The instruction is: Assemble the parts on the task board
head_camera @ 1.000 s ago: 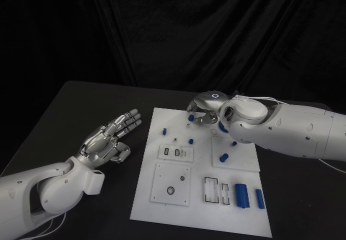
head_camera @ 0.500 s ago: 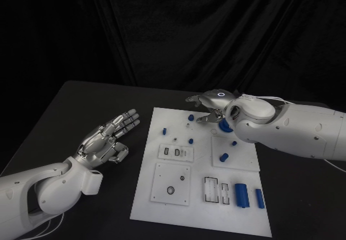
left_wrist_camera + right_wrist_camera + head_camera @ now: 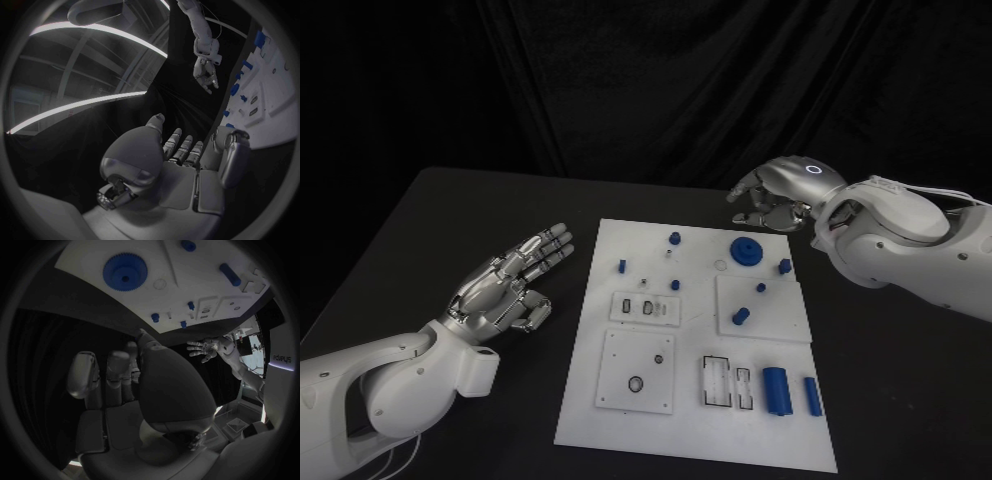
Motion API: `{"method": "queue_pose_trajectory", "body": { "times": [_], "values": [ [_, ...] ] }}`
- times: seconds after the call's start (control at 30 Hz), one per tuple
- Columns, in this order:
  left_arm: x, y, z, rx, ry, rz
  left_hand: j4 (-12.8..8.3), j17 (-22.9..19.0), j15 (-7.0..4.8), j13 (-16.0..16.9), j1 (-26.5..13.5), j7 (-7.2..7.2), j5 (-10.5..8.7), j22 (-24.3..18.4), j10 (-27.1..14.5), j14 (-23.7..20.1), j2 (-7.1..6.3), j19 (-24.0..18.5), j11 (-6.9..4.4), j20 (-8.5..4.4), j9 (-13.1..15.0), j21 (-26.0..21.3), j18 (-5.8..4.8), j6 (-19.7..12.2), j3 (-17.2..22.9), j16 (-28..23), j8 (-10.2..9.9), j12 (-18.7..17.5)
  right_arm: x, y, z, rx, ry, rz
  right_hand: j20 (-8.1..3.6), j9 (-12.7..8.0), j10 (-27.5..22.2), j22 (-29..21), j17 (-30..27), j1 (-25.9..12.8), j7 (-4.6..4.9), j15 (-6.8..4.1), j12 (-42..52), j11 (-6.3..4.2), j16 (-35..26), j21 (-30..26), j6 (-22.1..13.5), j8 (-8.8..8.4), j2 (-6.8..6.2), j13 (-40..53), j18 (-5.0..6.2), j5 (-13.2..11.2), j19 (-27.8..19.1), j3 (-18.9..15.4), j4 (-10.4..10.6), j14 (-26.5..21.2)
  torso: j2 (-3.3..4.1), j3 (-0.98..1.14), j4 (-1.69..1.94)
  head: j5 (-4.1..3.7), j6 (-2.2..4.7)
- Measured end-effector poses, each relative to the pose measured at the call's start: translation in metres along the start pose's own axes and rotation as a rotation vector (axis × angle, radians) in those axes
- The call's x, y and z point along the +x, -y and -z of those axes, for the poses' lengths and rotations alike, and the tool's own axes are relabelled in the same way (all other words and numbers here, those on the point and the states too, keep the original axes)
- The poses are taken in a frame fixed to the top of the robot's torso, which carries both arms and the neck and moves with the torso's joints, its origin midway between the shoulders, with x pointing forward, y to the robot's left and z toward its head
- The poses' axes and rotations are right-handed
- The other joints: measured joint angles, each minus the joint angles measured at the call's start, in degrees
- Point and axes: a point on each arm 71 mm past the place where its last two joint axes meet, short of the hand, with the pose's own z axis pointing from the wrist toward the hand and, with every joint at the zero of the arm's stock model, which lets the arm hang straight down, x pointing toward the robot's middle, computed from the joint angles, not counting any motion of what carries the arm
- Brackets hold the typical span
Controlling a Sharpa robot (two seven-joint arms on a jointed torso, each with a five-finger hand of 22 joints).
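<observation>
The board [image 3: 635, 395] lies in the middle of the frame, and a blue gear [image 3: 749, 250] sits flat near its upper right corner, free of both hands. The right hand [image 3: 779, 195] hangs above and just beyond that corner, up in the upper right of the frame, fingers loosely apart and holding nothing; its wrist view looks across at a slant, with the gear near the top edge. The left hand [image 3: 512, 278] is held open above the table at left of centre, off the board's left edge, also holding nothing. The gear looks placed, so I judge one step finished and the next pick pending. Loose candidates lie lower right: two long cylinders [image 3: 776, 390] beside an outlined slot [image 3: 718, 381] (likely their seat, though I cannot be sure). The next move calls for the right hand to come down the frame to them and pinch one cleanly.
</observation>
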Motion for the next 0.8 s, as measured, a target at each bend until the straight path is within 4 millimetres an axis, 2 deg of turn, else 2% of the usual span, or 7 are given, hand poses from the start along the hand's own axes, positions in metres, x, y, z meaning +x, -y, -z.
{"method": "queue_pose_trajectory", "body": {
  "times": [0.03, 0.13, 0.27, 0.4, 0.47, 0.7, 0.8],
  "values": [
    [0.000, 0.000, 0.000, 0.000, 0.000, 0.000, 0.0, 0.0, 0.00, 0.0, 0.0, 0.00, 0.00, 0.0, 0.0, 0.0, 0.00, 0.0, 0.00, 0.00, 0.0, 0.0, 0.00, 0.0, 0.0, 0.0, 0.0, 0.0, 0.000, 0.003, 0.003, 0.008, -0.003, -0.003, -0.10, 0.4, 5.8, 1.9, 10.7, -1.6, 0.18, -0.03, 10.8, -0.33, 5.8, 1.3, 0.8, 0.00, 0.13, 13.5, 0.01, -0.2, 1.0, -0.6, 0.7, 2.1, -0.03, 0.01, -0.04, -0.04, 0.00],
    [0.000, -0.001, -0.001, -0.001, -0.001, 0.001, -0.2, 0.0, 0.20, 0.0, 0.0, 0.00, 0.00, 0.0, -0.2, 0.2, 0.00, 0.0, -0.19, 0.00, -0.1, 0.0, 0.00, 0.0, 0.2, 0.0, 0.0, 0.0, 0.001, 0.011, 0.014, 0.038, -0.016, -0.015, 0.21, 1.1, 11.4, 3.5, 21.3, -3.7, 0.71, 0.04, 19.0, 0.16, 12.8, 2.9, 1.5, -0.83, 0.24, 18.5, 0.00, -0.6, 1.9, -1.4, 1.5, 2.8, -0.19, 0.03, -0.20, -0.17, -0.16],
    [0.000, -0.002, -0.002, -0.002, -0.003, 0.002, -0.2, 0.1, 0.66, 0.0, 0.0, 0.00, 0.21, 0.0, 0.0, 0.2, 0.00, 0.0, -0.41, 0.00, -0.2, 0.0, 0.00, 0.0, 0.2, 0.4, 0.0, 0.0, 0.010, 0.021, 0.028, 0.080, -0.050, -0.032, 0.65, 1.4, 12.1, 3.6, 22.5, -7.2, 1.22, 0.67, 21.0, 0.63, 18.1, 6.8, 2.0, -1.96, -0.57, 18.9, -1.82, -0.8, 5.0, -1.6, 1.7, 3.0, -0.38, 0.03, -0.47, -0.17, -0.32],
    [0.000, -0.002, -0.002, -0.003, -0.003, 0.002, -0.5, 0.1, 1.08, 0.0, 0.0, 0.00, 0.21, 0.0, 0.0, 0.3, 0.00, -0.2, -0.41, 0.20, -0.2, 0.0, 0.00, 0.0, 0.5, 0.4, 0.0, 0.0, 0.019, 0.026, 0.035, 0.113, -0.083, -0.045, 0.82, 1.0, 12.0, 3.6, 22.5, -8.9, 1.56, 0.71, 21.0, 0.63, 18.3, 9.0, 1.6, -2.62, -1.52, 18.9, -1.83, -1.8, 5.2, -1.7, 1.8, 3.0, -0.51, 0.11, -0.75, 0.04, -0.60],
    [-0.001, -0.002, -0.002, -0.003, -0.003, 0.001, -0.5, 0.1, 1.12, 0.0, 0.0, 0.00, 0.20, 0.0, 0.0, 0.3, 0.00, -0.2, -0.41, 0.20, -0.2, 0.0, 0.00, 0.0, 0.5, 0.7, 0.0, 0.3, 0.023, 0.027, 0.038, 0.125, -0.095, -0.049, 0.83, 0.6, 12.0, 3.6, 22.5, -9.2, 1.63, 0.71, 21.0, 0.66, 18.3, 9.6, 0.9, -2.62, -1.81, 18.9, -2.71, -1.9, 5.2, -1.5, 2.0, 3.0, -0.53, 0.14, -0.79, 0.00, -0.74],
    [0.000, -0.003, -0.002, -0.004, -0.006, 0.004, -0.7, 0.2, 1.54, 0.0, 0.0, 0.00, 0.43, 0.0, 0.0, 0.3, 0.00, -0.1, -0.41, 0.34, -0.3, 0.0, 0.00, 0.0, 1.0, 0.9, 0.0, 0.3, 0.034, 0.031, 0.044, 0.161, -0.140, -0.056, 1.03, -0.6, 12.0, 3.6, 22.5, -9.4, 2.14, 1.11, 21.0, 1.07, 18.3, 11.2, -1.4, -2.62, -2.29, 18.9, -2.71, -1.7, 5.4, -0.6, 1.9, 3.0, -0.53, 0.15, -0.79, -0.50, -0.89],
    [0.000, -0.003, -0.002, -0.004, -0.007, 0.004, -0.8, 0.2, 1.67, 0.0, 0.0, 0.00, 0.43, 0.0, 0.0, 0.5, 0.00, -0.1, -0.40, 0.56, -0.3, 0.0, 0.00, 0.0, 1.1, 0.9, 0.0, 0.5, 0.039, 0.030, 0.044, 0.170, -0.153, -0.056, 1.03, -0.9, 12.0, 3.6, 22.5, -7.9, 2.14, 1.11, 21.0, 1.07, 18.3, 11.5, -1.4, -2.62, -2.41, 18.9, -2.71, 0.5, 5.4, 0.0, 1.3, 3.0, -0.52, 0.17, -0.81, -0.52, -0.97]
  ]
}}
